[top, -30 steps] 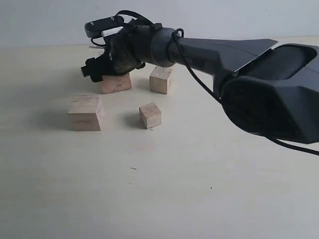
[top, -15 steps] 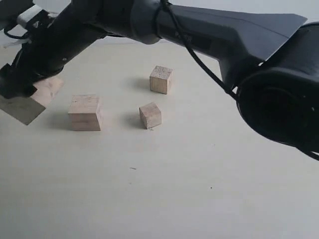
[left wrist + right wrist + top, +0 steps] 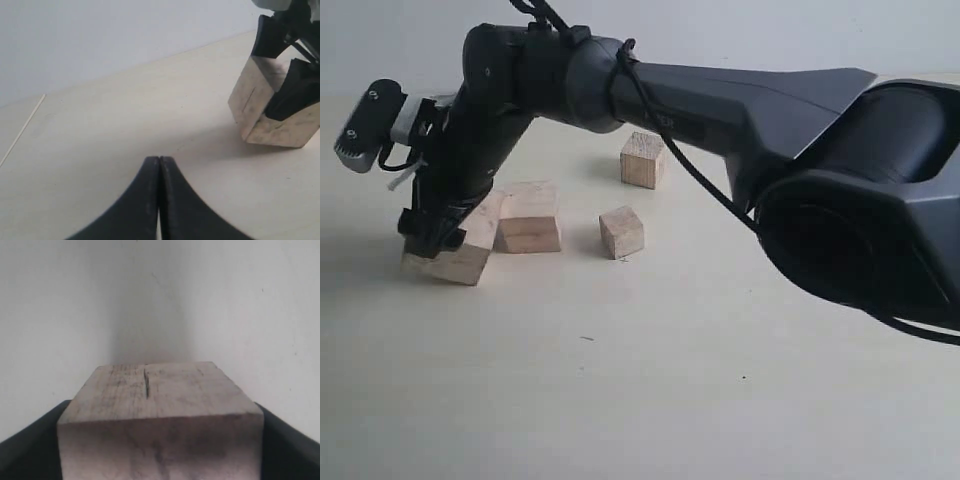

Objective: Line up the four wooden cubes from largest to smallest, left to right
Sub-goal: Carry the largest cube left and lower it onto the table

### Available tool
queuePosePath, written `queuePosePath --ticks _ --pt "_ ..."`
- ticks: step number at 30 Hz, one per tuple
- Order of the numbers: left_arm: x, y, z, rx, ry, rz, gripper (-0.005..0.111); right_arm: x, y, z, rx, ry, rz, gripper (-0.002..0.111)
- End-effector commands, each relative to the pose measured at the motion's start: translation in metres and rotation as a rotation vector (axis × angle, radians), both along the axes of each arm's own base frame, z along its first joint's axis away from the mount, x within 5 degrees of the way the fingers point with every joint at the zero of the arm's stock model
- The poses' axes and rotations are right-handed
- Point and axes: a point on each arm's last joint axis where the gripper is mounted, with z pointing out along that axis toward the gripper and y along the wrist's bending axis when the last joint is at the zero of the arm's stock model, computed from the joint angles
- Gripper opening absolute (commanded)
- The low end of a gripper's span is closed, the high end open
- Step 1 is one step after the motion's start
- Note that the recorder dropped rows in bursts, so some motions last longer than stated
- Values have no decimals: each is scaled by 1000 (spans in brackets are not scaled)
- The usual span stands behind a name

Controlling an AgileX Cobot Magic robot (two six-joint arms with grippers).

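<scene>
My right gripper (image 3: 438, 232) reaches across to the far left and is shut on the largest wooden cube (image 3: 455, 255). That cube hangs tilted, and its lower edge is at the tabletop. In the right wrist view the mottled cube (image 3: 160, 410) fills the space between the dark fingers (image 3: 287, 437). The second cube (image 3: 529, 217) stands right beside it, touching or nearly so. Further back is the third cube (image 3: 643, 160), and the smallest cube (image 3: 621, 232) is in the middle. My left gripper (image 3: 159, 160) is shut and empty, low over the table, facing the held cube (image 3: 255, 105).
The pale tabletop (image 3: 650, 380) stretches bare toward the front. The thick black right arm (image 3: 740, 100) spans the scene from right to left above the cubes, and its large base link (image 3: 870, 190) blocks the right side.
The right gripper carried the largest cube from the back, swung out left and brought it down at the left end. The second cube has shifted to the right.
</scene>
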Motion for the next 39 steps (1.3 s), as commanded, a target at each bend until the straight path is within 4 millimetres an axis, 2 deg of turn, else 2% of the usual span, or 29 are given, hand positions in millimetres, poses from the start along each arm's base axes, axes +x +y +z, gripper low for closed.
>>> queuePosePath --ticks 1,7,11,17,24,30,33,36,38,39 --pt "0 0 1 -4 -18 -6 0 7 -14 14 -103 -62 -14 0" --pt "0 0 1 -4 -18 -6 0 6 -25 20 -189 -57 35 0" --pt "0 0 1 -4 -18 -6 0 8 -23 19 -179 -78 29 0" --pt "0 0 1 -4 -18 -6 0 14 -17 8 -134 -109 7 0" --pt "0 0 1 -4 -18 -6 0 15 -18 -15 -188 -79 -6 0" --pt "0 0 1 -4 -18 -6 0 14 -18 -15 -198 -71 -8 1" --pt "0 0 1 -4 -18 -6 0 12 -17 -15 -184 -47 -12 12" --pt "0 0 1 -4 -18 -6 0 10 -17 -15 -176 -27 7 33" --pt "0 0 1 -4 -18 -6 0 9 -17 -15 -180 -44 51 52" --pt "0 0 1 -4 -18 -6 0 9 -17 -15 -181 -41 52 71"
